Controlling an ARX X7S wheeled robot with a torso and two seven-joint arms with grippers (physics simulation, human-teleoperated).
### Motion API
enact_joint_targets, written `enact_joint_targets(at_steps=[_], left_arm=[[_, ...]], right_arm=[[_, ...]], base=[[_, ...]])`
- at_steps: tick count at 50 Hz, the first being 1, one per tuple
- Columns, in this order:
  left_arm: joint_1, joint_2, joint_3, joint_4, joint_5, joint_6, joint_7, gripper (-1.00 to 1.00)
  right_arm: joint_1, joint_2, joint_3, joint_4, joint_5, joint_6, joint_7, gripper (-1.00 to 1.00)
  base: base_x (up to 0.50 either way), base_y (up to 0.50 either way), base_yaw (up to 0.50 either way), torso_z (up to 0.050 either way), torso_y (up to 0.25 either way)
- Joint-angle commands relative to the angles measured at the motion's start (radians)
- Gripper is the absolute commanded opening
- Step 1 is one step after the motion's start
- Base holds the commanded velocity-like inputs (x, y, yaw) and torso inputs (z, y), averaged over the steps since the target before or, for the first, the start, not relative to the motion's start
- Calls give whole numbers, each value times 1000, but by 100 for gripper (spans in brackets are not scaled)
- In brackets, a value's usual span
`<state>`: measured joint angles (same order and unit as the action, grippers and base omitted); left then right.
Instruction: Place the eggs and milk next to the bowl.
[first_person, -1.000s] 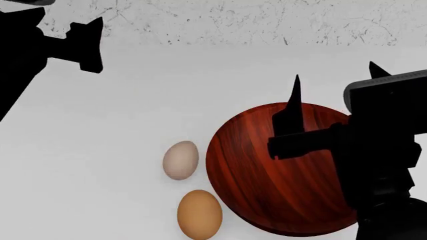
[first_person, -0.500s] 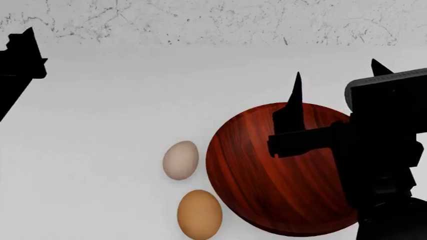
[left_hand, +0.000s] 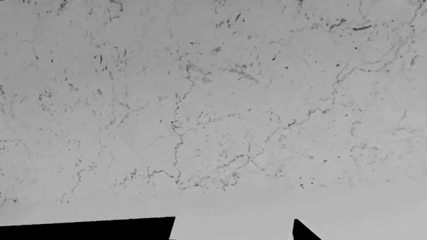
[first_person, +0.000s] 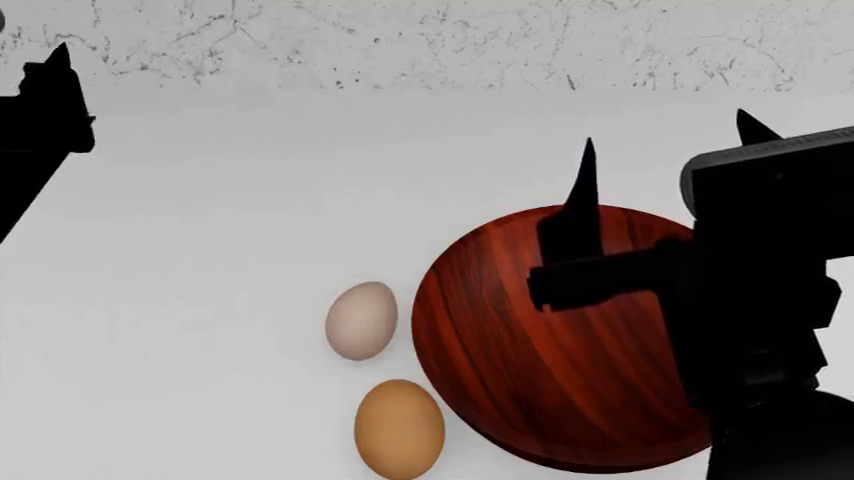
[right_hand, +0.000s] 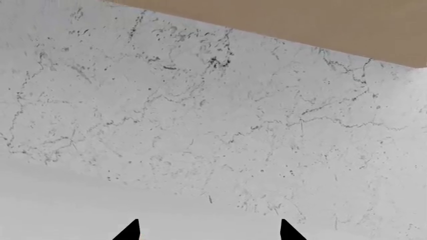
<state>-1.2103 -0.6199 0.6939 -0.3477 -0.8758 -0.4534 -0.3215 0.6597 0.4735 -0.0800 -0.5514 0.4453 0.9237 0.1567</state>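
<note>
We see the bowl (first_person: 561, 340) on the white table (first_person: 200, 300), the pale egg (first_person: 362, 320) and orange-brown egg (first_person: 399, 428) just beside it. Our right gripper (first_person: 663, 150) hangs above the bowl, fingers spread, holding nothing. Our left gripper's (first_person: 47, 100) state we cannot tell.

1. I seem to be in a kitchen, rendered in a simulator rather than filmed: every surface is smooth and evenly lit.
2. Under my arms lies a plain white countertop (first_person: 200, 300), and behind it rises a white marble wall (first_person: 400, 45) veined with thin dark cracks, much like a backsplash.
3. On the counter sit cooking things: a wide reddish-brown wooden bowl (first_person: 534, 380) and, just beside it, two eggs, one pale egg (first_person: 362, 320) and one orange-brown egg (first_person: 399, 428).
4. My right wrist camera shows the same veined marble, with a flat tan band (right_hand: 300, 25) above it; I cannot tell what that band is.
</note>
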Motion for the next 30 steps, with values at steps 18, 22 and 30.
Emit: enact_joint_targets(at_steps=[18, 22, 30], left_arm=[[159, 357, -756, 105, 818, -379, 442, 100], [160, 361, -756, 106, 814, -377, 442, 100], [165, 366, -757, 101, 808, -371, 443, 100]], right_arm=[[-24, -180, 232, -255, -334, 337, -223, 100], [-2, -183, 270, -323, -341, 432, -202, 100], [24, -200, 314, -418, -364, 574, -155, 100]], base=[[0, 0, 0, 0, 0], [0, 0, 0, 0, 0], [0, 0, 0, 0, 0]])
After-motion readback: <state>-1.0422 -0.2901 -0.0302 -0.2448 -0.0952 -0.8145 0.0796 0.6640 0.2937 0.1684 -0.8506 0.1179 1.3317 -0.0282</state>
